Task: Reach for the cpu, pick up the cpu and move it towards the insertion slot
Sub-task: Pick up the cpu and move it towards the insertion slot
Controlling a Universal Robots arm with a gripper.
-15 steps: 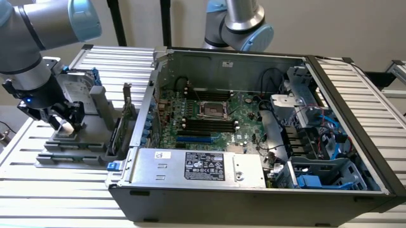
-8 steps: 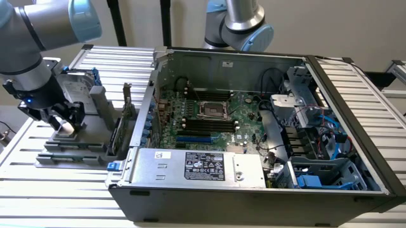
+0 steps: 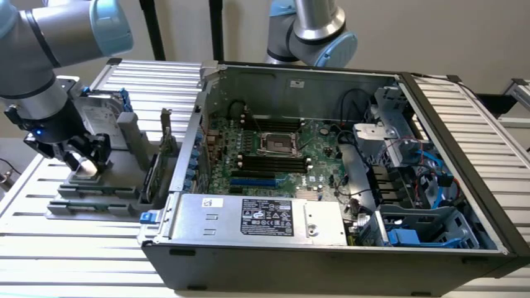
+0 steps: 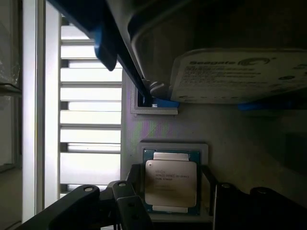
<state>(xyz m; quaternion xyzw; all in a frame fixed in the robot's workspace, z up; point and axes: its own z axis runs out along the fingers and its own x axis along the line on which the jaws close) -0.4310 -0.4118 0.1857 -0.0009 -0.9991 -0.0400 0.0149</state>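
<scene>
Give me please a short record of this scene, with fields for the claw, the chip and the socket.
claw: open, low over the grey tray, one finger on each side of the chip
chip: lying flat in its recess in the tray, not lifted
socket: on the board inside the open computer case, to the exterior view's right of the tray
hard drive: on the same tray, near the chip

The cpu (image 4: 171, 186) has a dull silver metal lid; the holder (image 4: 230, 139) around it looks matt grey plastic.

White slatted table (image 3: 74, 254) carries open computer case (image 3: 273, 264) mid-table, grey parts holder (image 3: 91, 208) beside it toward exterior view's left edge
</scene>
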